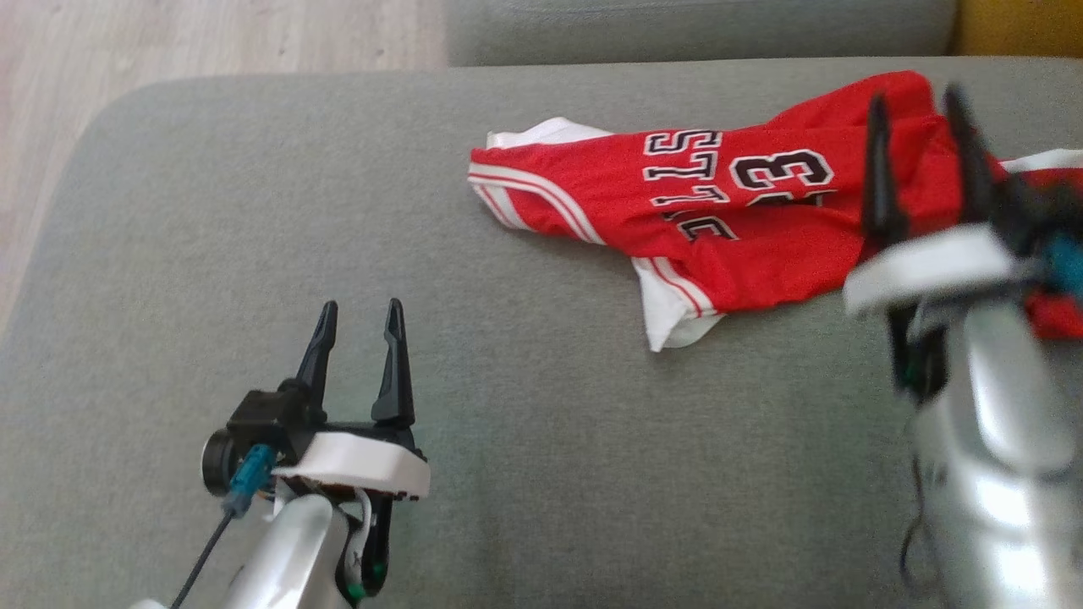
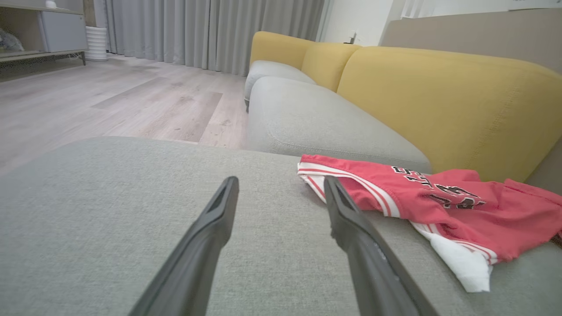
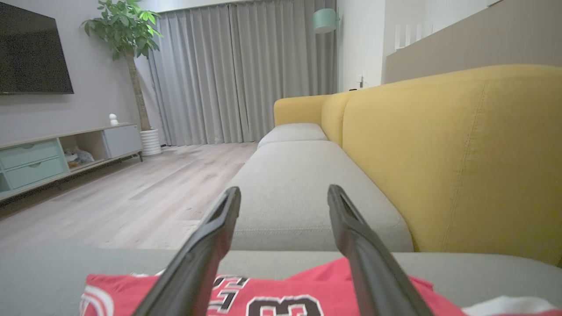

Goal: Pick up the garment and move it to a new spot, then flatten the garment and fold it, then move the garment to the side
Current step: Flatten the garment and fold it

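The garment (image 1: 719,220) is a red jersey with white trim and black-and-white lettering, lying crumpled on the grey sofa cushion (image 1: 254,211) toward the right. My right gripper (image 1: 918,97) hovers above the jersey's right part, open, with nothing between its fingers. In the right wrist view the jersey (image 3: 272,300) lies below the spread fingers (image 3: 202,245). My left gripper (image 1: 360,309) is open over bare cushion at the lower left, well left of the jersey. The left wrist view shows the jersey (image 2: 439,197) to the right of my open left gripper (image 2: 281,180).
Yellow backrests (image 2: 439,101) stand behind the cushion on the right. A second grey seat cushion (image 2: 316,123) lies beyond it. Wooden floor (image 2: 109,101) runs past the cushion's left edge. A TV cabinet (image 3: 52,153) and a potted plant (image 3: 127,30) stand far off.
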Controlling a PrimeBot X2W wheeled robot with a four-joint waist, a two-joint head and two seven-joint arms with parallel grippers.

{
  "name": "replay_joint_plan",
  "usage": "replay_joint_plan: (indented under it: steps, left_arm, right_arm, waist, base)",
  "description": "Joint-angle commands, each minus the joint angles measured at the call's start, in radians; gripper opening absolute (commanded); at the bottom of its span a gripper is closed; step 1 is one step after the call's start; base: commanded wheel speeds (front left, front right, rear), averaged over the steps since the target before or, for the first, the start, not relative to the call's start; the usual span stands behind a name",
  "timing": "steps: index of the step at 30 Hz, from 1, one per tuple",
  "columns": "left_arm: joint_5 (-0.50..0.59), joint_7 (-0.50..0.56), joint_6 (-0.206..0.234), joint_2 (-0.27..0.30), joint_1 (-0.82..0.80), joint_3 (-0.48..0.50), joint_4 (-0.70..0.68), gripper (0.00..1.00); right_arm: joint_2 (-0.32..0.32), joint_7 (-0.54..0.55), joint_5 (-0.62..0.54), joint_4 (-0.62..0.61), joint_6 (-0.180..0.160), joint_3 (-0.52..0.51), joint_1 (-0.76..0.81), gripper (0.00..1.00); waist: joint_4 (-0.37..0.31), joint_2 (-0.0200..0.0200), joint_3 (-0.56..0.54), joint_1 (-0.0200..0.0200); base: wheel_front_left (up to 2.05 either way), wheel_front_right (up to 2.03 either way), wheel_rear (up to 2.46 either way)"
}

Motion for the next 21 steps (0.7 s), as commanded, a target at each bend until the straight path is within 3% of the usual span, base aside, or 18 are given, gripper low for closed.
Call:
replay_joint_plan:
  steps: [1,9,14,21]
  left_arm:
    - [0.006,-0.012,-0.002,0.005,-0.019,0.032,-0.024,1.0]
    - [0.003,-0.006,-0.015,0.002,-0.027,0.013,-0.007,1.0]
    - [0.023,0.022,-0.036,-0.001,-0.076,-0.029,0.003,1.0]
    - [0.076,0.144,-0.092,-0.037,-0.175,-0.179,0.083,1.0]
  right_arm:
    - [0.01,-0.01,0.016,-0.05,0.007,0.025,0.021,1.0]
    - [0.033,-0.013,0.149,-0.278,0.007,0.127,0.347,1.0]
    - [0.034,-0.013,0.167,-0.34,0.007,0.136,0.376,1.0]
    - [0.034,-0.011,0.179,-0.358,0.007,0.128,0.373,1.0]
  waist:
    - [-0.02,-0.0001,-0.017,0.0001]
    - [-0.09,-0.0001,-0.007,0.0001]
    - [-0.138,-0.0001,0.02,0.0001]
    - [-0.205,-0.0001,0.067,0.0001]
  base:
    - [0.0,0.0,0.0]
    - [0.0,0.0,0.0]
    - [0.0,0.0,0.0]
    - [0.0,0.0,0.0]
